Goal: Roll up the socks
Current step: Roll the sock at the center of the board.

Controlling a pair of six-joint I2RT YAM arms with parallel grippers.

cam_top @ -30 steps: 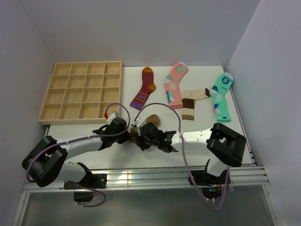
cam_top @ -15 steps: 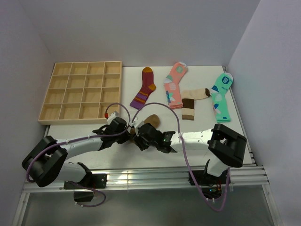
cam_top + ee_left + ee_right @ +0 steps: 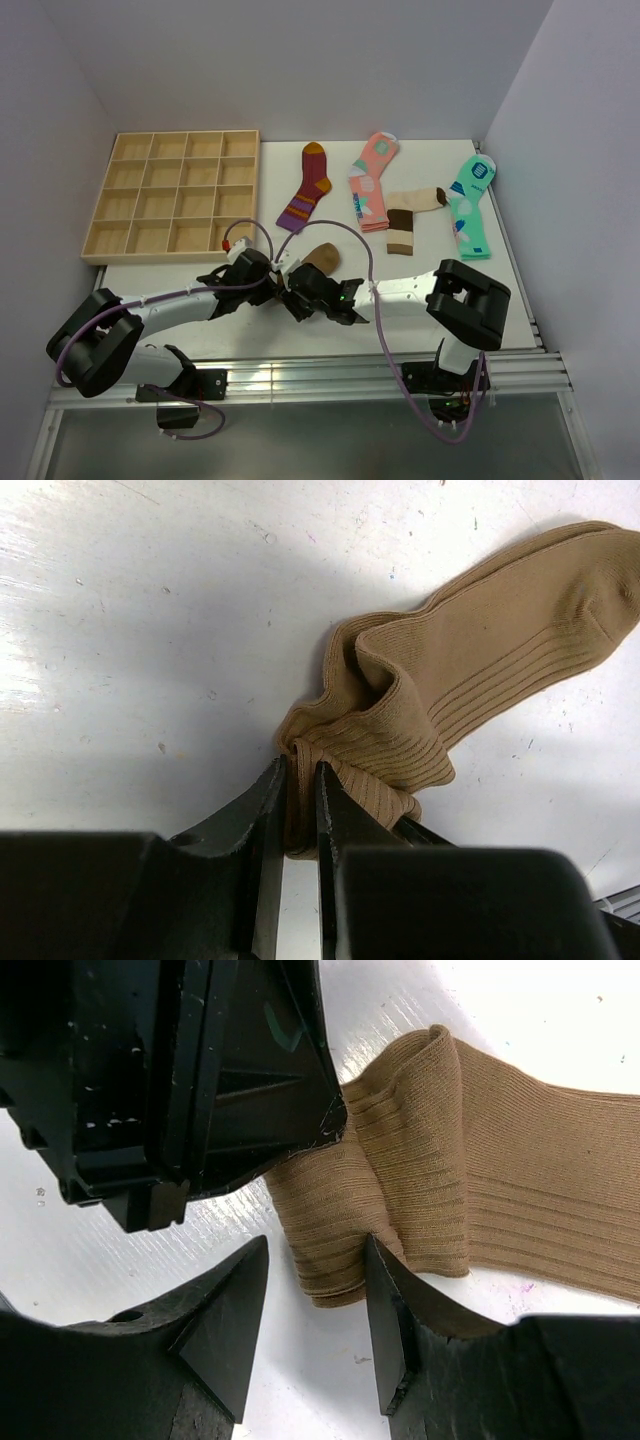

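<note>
The plain brown sock (image 3: 322, 257) lies on the white table near the front, its cuff end bunched into a partial roll (image 3: 370, 740). My left gripper (image 3: 279, 283) is shut on the rolled cuff end (image 3: 298, 800), pinching a fold between its fingers. My right gripper (image 3: 296, 300) is open, its jaws straddling the rolled end (image 3: 325, 1230), the right finger touching the roll, the left one apart. The left gripper's black body (image 3: 190, 1070) sits just left of the roll. The beige sock with dark brown toe and band (image 3: 408, 217) lies flat at the back right.
A wooden compartment tray (image 3: 175, 195) stands at the back left. A maroon striped sock (image 3: 307, 186), a pink patterned sock (image 3: 371, 181) and a mint-green sock (image 3: 469, 205) lie along the back. The table edge rail (image 3: 300, 375) runs along the front.
My right gripper has shifted slightly left and closer to the left gripper at the sock's rolled end. The left arm has hardly moved.
</note>
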